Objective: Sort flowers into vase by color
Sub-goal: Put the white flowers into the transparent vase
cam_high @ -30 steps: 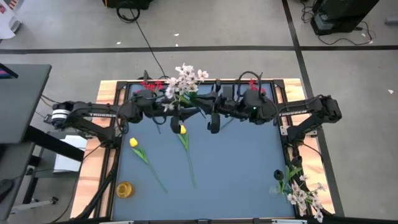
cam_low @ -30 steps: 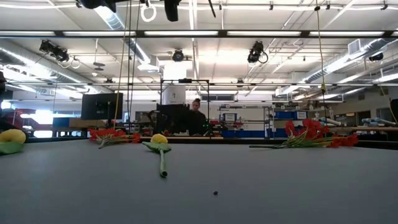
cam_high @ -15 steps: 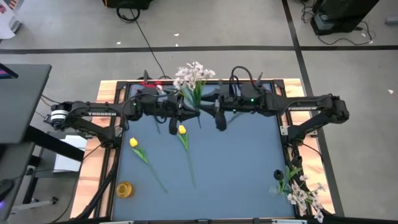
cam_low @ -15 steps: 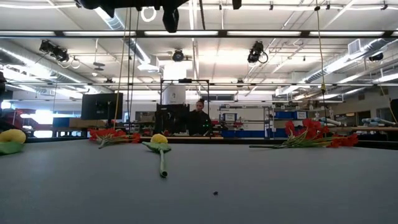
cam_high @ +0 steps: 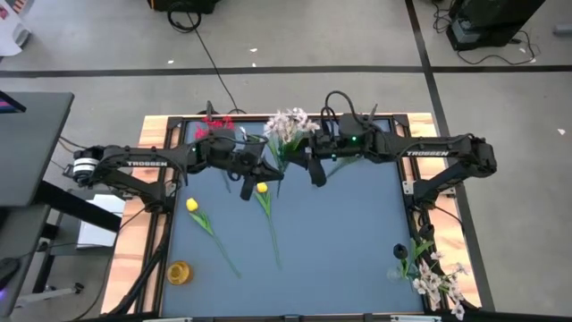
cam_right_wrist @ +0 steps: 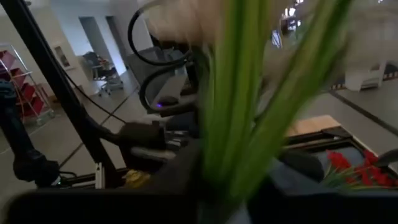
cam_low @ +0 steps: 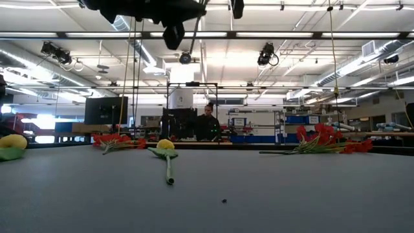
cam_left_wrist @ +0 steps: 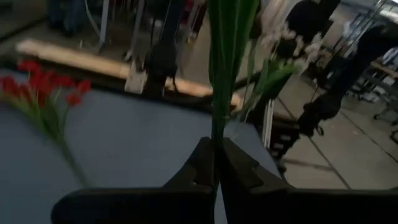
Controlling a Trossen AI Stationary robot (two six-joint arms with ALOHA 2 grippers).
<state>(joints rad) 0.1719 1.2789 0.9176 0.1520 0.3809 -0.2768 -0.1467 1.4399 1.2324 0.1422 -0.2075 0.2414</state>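
Two grippers raised over the table's far middle: left gripper pinching the white spray's green stalk, blooms up between both arms; right gripper just beside it, fingers' spread impossible to tell. Two yellow tulips lying on the mat nearer, red blooms along the far edge

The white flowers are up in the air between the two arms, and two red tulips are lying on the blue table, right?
Nearly. The tulips lying on the table are yellow, not red, as the high view shows. The white flowers are indeed held up between the two arms.
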